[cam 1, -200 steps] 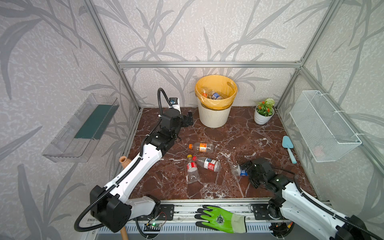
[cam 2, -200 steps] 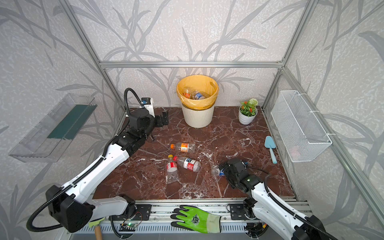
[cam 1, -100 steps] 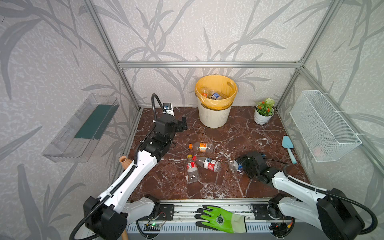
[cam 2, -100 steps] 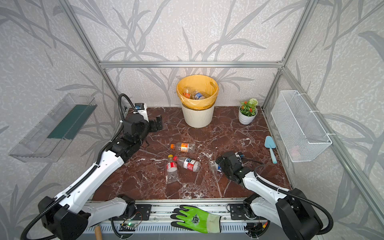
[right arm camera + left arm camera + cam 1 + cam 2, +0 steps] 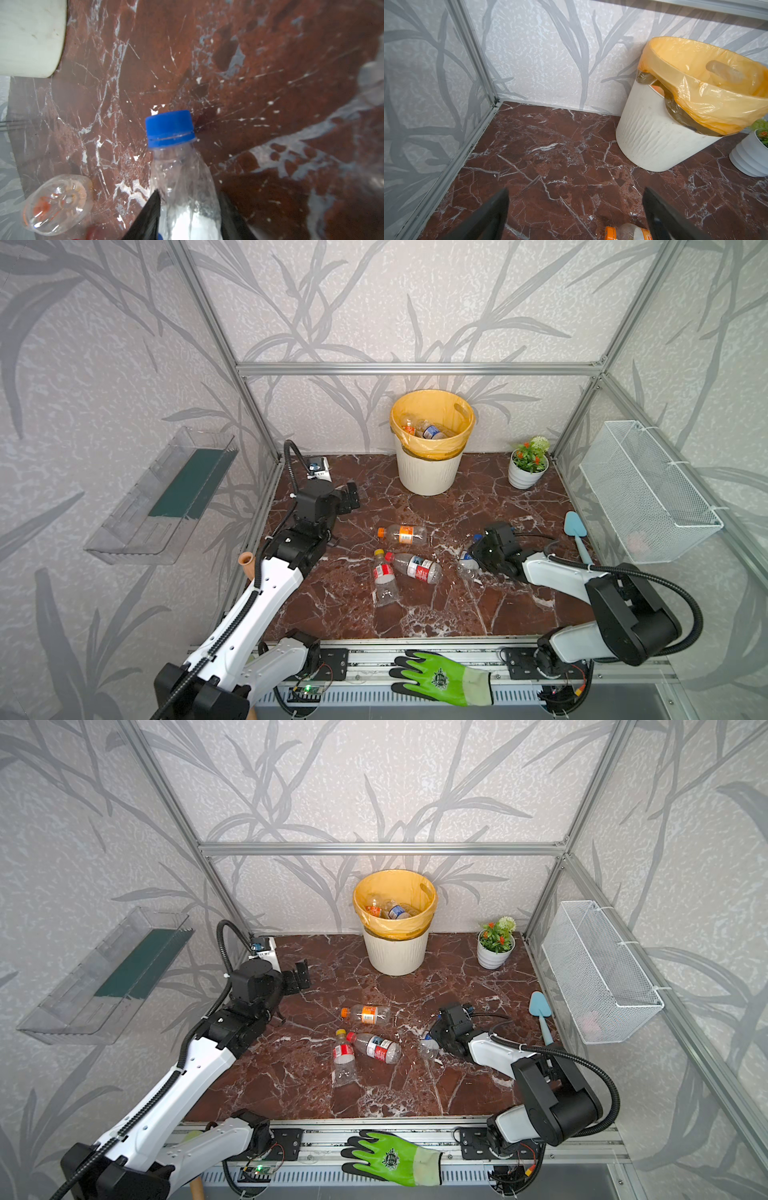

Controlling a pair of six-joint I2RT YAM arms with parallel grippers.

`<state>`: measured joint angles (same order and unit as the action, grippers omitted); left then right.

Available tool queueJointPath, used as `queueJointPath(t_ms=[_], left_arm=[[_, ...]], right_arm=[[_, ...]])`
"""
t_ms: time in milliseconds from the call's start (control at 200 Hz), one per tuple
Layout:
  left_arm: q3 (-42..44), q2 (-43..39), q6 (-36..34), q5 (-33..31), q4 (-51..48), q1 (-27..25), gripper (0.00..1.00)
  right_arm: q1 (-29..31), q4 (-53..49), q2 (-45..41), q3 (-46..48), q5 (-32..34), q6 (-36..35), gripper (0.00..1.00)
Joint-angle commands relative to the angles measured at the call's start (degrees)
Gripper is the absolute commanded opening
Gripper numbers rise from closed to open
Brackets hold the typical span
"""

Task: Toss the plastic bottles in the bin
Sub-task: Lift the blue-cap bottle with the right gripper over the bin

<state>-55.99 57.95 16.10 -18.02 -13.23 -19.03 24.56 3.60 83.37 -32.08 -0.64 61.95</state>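
Red-brown marble forms the worktop [image 5: 478, 610], walled by leaf-patterned panels. Near its far left corner the left gripper [image 5: 350, 498] hangs with its jaws wide apart and nothing between them.

Toward the middle, three bottles lie on their sides. The orange-capped bottle [image 5: 402, 534] runs left to right, cap to the left. The left wrist view cuts it off, showing only cap and neck. Just in front of it, the yellow-capped bottle [image 5: 384, 578] runs front to back, cap toward the far edge. The red-capped bottle [image 5: 415, 567] lies slantwise, its cap pointing left, right beside the yellow one's neck.

At the middle of the far edge the bin [image 5: 428, 475] stands upright. The bottles inside [image 5: 430, 431] are half hidden by the yellow bag, so their number is unclear.

Right of centre the right gripper [image 5: 188, 199] is closing around the body of the blue-capped bottle [image 5: 465, 566], whose cap points toward the far edge. Its base is cut off in the wrist view, and whether it touches the worktop is unclear.

A flowerpot [image 5: 524, 477] sits in the far right corner, and a trowel [image 5: 575, 529] lies by the right edge.
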Motion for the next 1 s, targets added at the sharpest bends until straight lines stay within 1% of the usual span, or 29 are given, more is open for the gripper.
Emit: queueJointPath(t_ms=[0,130,205,265,415,575,660,685,805,995], left_arm=[[1.6,-2.0,1.7,-1.3,-1.9,1.1,0.99],[2.8,-2.5,4.1,-1.6,-3.5,2.9,0.99],[3.3,-2.3,5.4,-0.8,-4.3,3.9,0.99],[3.8,-2.1,5.8,-0.5,-4.7,4.2,0.99],[5.3,-1.2,7.8,-0.4,-4.7,4.8,0.99],[6.3,0.8,10.0,0.6,-4.6,5.6,0.99],[6.7,1.8,11.2,0.9,-4.7,6.0,0.99],[6.9,2.1,11.4,1.1,-4.7,6.1,0.99],[7.7,2.8,12.4,2.2,-5.1,6.5,0.99],[8.9,2.9,13.1,2.3,-5.9,6.8,0.99]], right_arm=[[0.0,0.0,0.8,0.3,-1.4,-1.5,0.37],[-0.8,0.6,-3.0,-1.2,-0.2,-3.6,0.36],[-1.2,1.0,-6.2,-2.2,1.3,-5.3,0.36],[-1.5,0.9,-9.0,-3.2,2.8,-7.6,0.35],[-4.0,-0.9,-15.8,-6.9,3.4,-13.3,0.35],[-5.4,-0.5,-22.5,-11.6,6.5,-21.1,0.35],[-5.7,-0.6,-23.9,-15.8,7.0,-25.0,0.36],[-5.8,-0.8,-24.2,-17.1,7.3,-27.3,0.36],[-5.8,0.0,-25.3,-22.2,8.3,-32.1,0.36],[-5.8,5.0,-26.9,-28.1,9.4,-38.7,0.36]])
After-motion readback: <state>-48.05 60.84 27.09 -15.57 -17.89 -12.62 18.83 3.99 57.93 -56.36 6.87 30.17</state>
